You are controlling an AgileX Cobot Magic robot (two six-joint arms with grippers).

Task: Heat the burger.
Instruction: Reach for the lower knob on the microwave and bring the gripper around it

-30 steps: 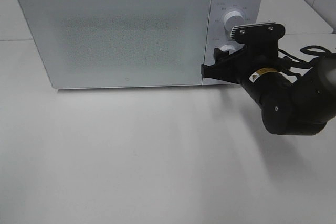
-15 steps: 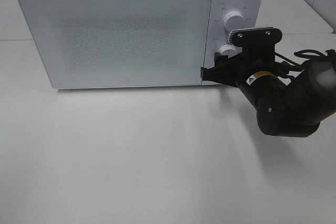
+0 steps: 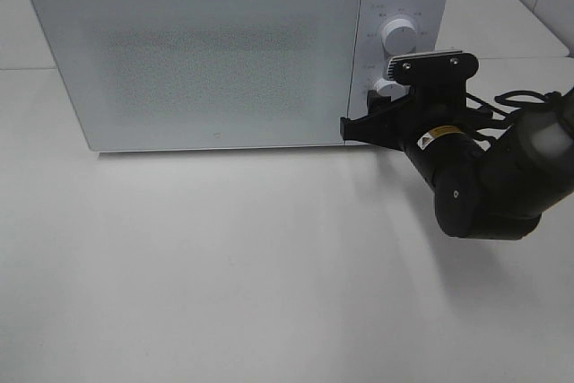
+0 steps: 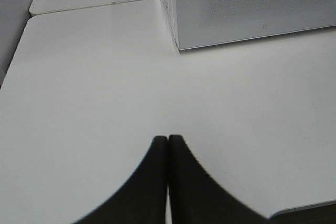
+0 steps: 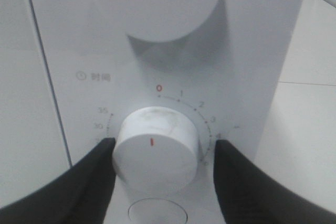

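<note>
White matte bench (image 3: 224, 275), jointed from slabs, with a seam showing to the left and right of the microwave (image 3: 206, 60). Carrying that white microwave (door shut, speckled panel facing forward), standing flat on it. Broad stretch of pale surface in front of the microwave.

Smooth white plastic knob (image 5: 156, 148) (faintly scuffed), matt black fingers (image 5: 79, 182)

The right gripper (image 5: 163, 144) has edged lower, toward the timer knob (image 5: 156, 150).

Microwave door (image 3: 197, 60) frosted, interior hidden; upper knob (image 5: 157, 3) cut off by frame edge.
</note>
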